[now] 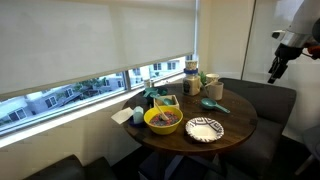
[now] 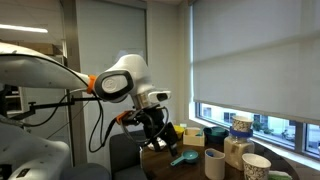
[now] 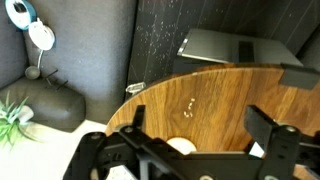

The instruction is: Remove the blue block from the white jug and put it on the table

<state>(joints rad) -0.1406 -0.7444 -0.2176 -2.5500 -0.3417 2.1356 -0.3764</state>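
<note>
Nothing looks done: the gripper holds its fingers spread and empty, the round table beneath them; the unseen blue block remains.

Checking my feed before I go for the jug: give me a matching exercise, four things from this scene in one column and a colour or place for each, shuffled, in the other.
Things:
1. bowl
2. plate
3. scoop
4. claw

Matches:
A. teal, lying on the table
B. up in the air, off to the side of the table
C. yellow
D. white with a dark pattern

Pairs: 1-C, 2-D, 3-A, 4-B
</note>
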